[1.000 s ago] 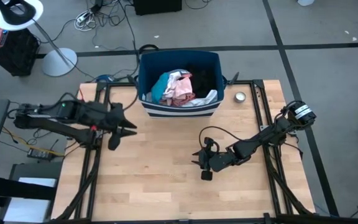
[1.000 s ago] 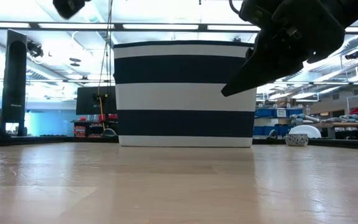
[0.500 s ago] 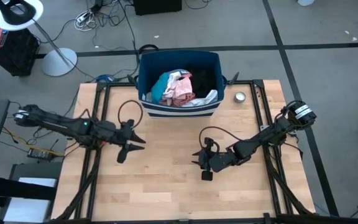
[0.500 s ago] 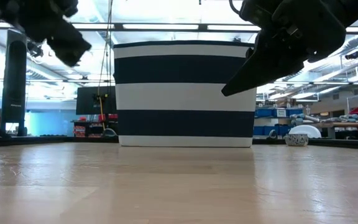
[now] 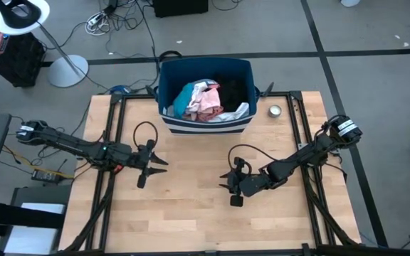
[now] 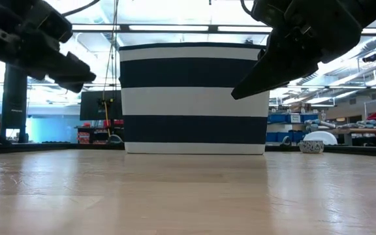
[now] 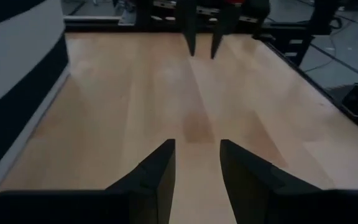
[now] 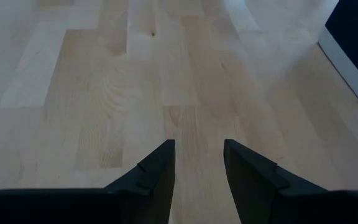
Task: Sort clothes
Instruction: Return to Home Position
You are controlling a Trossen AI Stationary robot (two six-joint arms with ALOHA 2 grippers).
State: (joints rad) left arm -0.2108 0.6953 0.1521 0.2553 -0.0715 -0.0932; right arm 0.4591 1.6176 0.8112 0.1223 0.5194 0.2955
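The clothes [image 5: 206,99], a heap of pink, teal, white and black fabric, lie inside the dark blue bin with white stripes [image 5: 166,107] at the table's far middle. My left gripper [image 5: 161,165] hovers open over the table's left half, in front of the bin, pointing toward the right. In the left wrist view its fingers [image 7: 196,149] have only bare wood between them. My right gripper [image 5: 224,181] hovers open over the table's middle, pointing left, with nothing between its fingers [image 8: 199,146]. In the low view, the left gripper [image 6: 70,70] and right gripper [image 6: 241,91] both hang above the tabletop.
A small round metal tin [image 5: 275,110] stands on the table right of the bin. Black rails [image 5: 111,114] run along the table's left and right sides. Bare wood [image 5: 191,213] lies in front of both grippers toward the near edge.
My left gripper has come down toward the table and a little toward its near edge and right side, tipping from a downward slant to nearly level. Its arm has stretched out low over the left rail. My right gripper has kept still.
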